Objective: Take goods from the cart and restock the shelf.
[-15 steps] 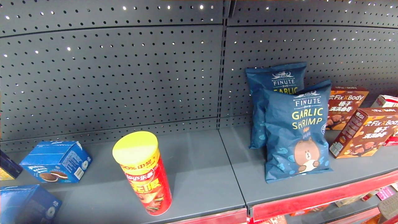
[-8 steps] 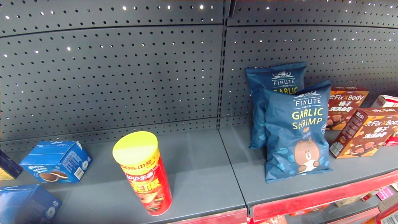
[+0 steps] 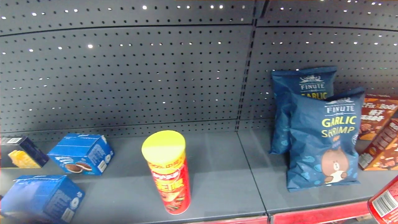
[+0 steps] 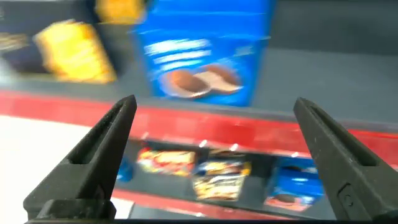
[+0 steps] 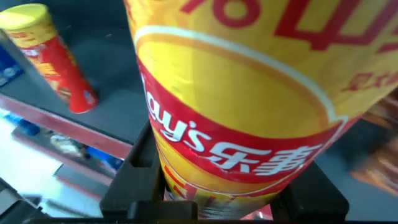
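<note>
Our right gripper (image 5: 224, 193) is closed round a held chip can (image 5: 249, 93), red and yellow, with the black jaws pressed to its sides. In the head view this can's barcoded end pokes in at the lower right corner, in front of the shelf (image 3: 217, 174) and not on it. Our left gripper (image 4: 214, 143) holds nothing, its fingers (image 4: 115, 134) spread wide. It hangs before the shelf's red front edge, facing one of the blue cookie boxes (image 4: 205, 56), with a dark yellow-printed box (image 4: 74, 50) beside that. On the shelf a second chip can (image 3: 168, 174) stands upright near the front, well apart from the other goods. To its left lie the two blue cookie boxes, one towards the back panel and one at the front edge, with the dark yellow-printed box beside the rear one. To its right two garlic shrimp bags (image 3: 325, 140) stand one behind the other, touching, and brown snack boxes (image 3: 377, 115) sit just beside them at the far right.
</note>
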`<state>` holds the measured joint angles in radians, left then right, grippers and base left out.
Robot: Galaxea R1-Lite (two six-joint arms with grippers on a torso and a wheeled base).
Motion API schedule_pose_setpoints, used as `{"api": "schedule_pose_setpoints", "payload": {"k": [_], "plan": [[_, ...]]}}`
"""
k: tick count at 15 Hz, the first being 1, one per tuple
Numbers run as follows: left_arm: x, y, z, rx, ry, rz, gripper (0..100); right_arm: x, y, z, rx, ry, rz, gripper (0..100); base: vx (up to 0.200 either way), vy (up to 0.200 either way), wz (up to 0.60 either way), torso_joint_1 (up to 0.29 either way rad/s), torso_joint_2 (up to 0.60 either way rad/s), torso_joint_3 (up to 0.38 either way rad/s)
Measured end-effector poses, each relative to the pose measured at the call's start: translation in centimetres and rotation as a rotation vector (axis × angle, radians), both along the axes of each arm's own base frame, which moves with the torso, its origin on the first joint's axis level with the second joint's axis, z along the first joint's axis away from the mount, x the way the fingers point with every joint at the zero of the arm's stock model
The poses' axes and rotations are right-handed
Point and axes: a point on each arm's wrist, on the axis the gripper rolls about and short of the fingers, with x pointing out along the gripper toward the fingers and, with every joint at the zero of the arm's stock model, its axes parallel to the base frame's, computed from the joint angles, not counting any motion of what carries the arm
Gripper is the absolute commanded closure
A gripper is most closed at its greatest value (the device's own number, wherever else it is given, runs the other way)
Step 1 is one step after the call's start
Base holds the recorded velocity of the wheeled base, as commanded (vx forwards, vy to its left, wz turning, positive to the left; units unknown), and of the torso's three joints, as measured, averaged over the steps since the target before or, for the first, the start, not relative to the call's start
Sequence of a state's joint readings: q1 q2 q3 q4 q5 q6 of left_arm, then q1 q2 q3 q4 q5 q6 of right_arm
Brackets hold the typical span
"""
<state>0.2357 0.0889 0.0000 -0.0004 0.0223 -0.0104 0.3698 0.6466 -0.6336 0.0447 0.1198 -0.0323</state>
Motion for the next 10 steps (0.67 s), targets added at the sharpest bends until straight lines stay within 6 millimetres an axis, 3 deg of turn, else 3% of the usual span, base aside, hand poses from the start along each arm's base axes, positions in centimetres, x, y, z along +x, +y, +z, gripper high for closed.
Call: {"api": "schedule_pose_setpoints", "payload": {"k": [1,10], "plan": [[0.0,0.0,0.0,0.000,0.001,0.000,0,0.0,0.0,0.3,0.004,-0.008,0.011,100,0.000,0.000,0.60,-0.002,0.01,0.002],[0.0,0.0,0.0,0.000,0.002,0.000,0,1.5,1.3,-0.5,-0.030,0.052,0.118,100,0.000,0.000,0.00,0.000,0.00,0.000]]}}
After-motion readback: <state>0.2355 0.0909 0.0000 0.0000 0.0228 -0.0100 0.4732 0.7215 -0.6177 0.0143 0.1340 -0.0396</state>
